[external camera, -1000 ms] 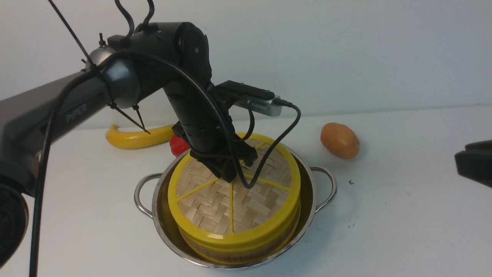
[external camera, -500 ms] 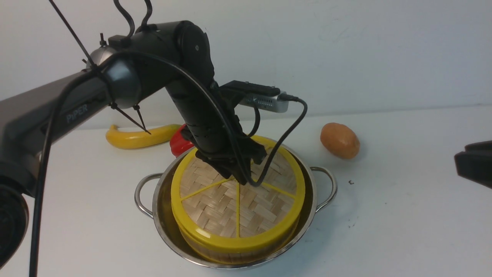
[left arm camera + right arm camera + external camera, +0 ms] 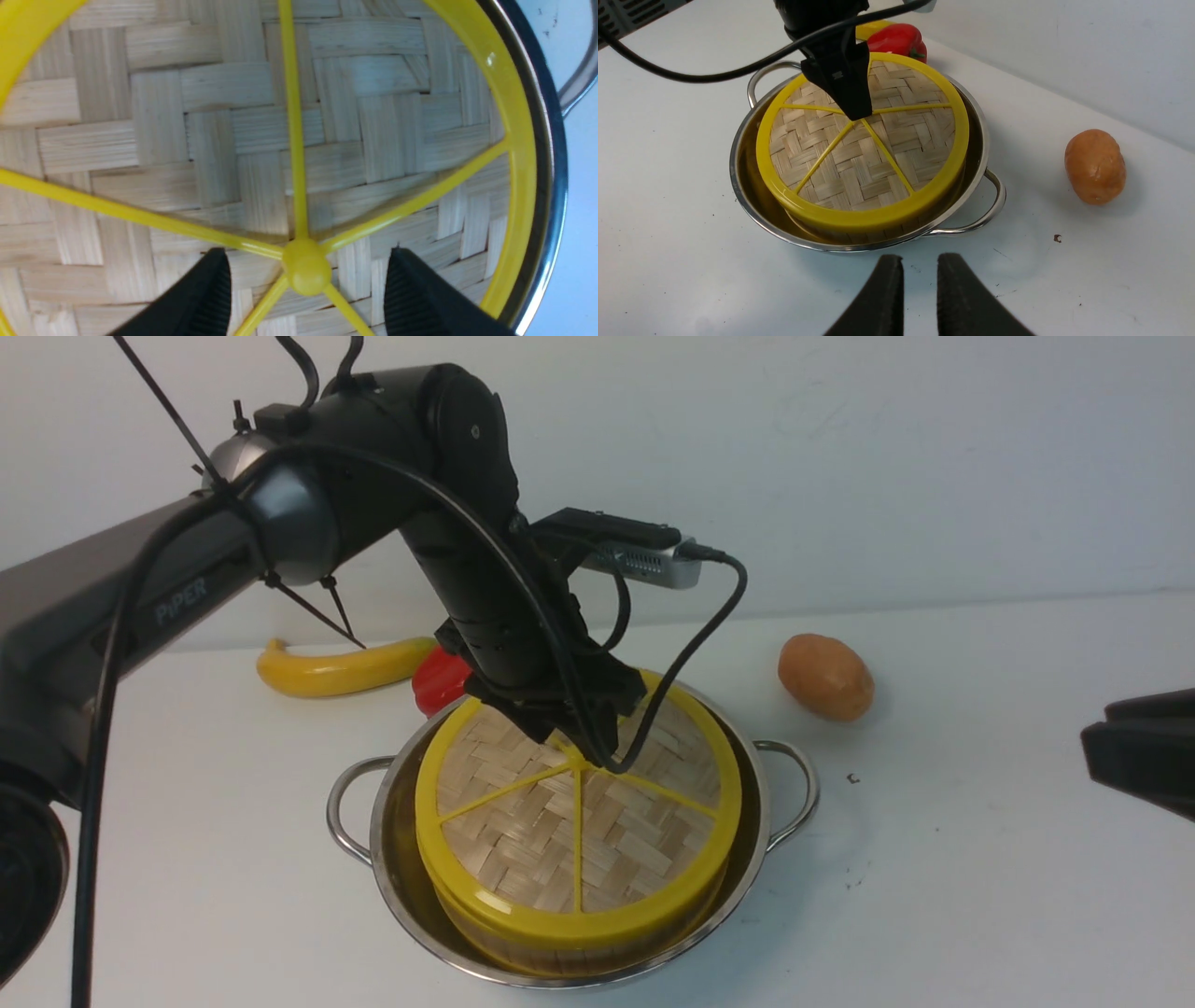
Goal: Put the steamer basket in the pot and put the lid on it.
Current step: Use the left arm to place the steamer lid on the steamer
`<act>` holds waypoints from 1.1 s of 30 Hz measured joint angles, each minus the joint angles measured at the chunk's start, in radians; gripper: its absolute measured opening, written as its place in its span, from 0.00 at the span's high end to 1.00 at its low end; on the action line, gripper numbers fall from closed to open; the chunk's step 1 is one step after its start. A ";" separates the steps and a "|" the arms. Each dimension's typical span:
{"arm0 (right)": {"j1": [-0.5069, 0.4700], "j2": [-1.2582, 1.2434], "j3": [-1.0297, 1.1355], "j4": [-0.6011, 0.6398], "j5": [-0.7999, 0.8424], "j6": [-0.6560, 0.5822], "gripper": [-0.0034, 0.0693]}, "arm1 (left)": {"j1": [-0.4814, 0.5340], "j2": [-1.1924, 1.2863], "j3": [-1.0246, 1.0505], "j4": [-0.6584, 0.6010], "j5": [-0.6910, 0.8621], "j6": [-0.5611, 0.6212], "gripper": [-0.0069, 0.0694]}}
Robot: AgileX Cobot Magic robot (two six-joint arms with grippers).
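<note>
Hazards in backing away from a job looking nearly finished.

Lying flat on the round bamboo steamer basket (image 3: 560,959) with the yellow rim: the flat woven-bamboo lid (image 3: 560,831) with yellow rim and spokes, both sitting inside the wide, shiny stainless-steel pot (image 3: 397,877) with looped side handles, on the white tabletop (image 3: 934,859). Hovering right over the lid's small yellow centre knob (image 3: 306,275) with the left tool (image 3: 307,256), jaws standing wide on either side of the knob and gripping nothing. Hanging well off to the side with the right tool (image 3: 920,266), jaws narrow with only a slim gap, carrying nothing.

Possibly going wrong: clipping the knob with one black finger (image 3: 205,294) by rising at a slant rather than straight up, then dragging the lid askew or tipping it off the basket. Also snagging the black camera cable (image 3: 686,665), looping low beside the left tool and hanging in the air clear above the weave, but still possibly catching a spoke or the knob during a lift. Probably sliding easily under any sideways nudge, being light, and shifting the basket inside the roomier pot as well. Calling for a clean vertical exit, keeping an eye on that cable.
</note>
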 joint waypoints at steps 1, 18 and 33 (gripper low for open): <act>0.000 0.000 0.000 0.000 0.000 0.000 0.82 | 0.000 0.000 0.000 0.000 0.000 0.000 0.37; 0.000 0.000 0.000 0.000 0.000 -0.005 0.82 | 0.000 0.002 0.000 -0.007 0.000 0.008 0.82; 0.000 0.000 0.000 0.006 0.000 -0.007 0.82 | 0.000 0.013 -0.002 0.109 0.000 0.022 0.89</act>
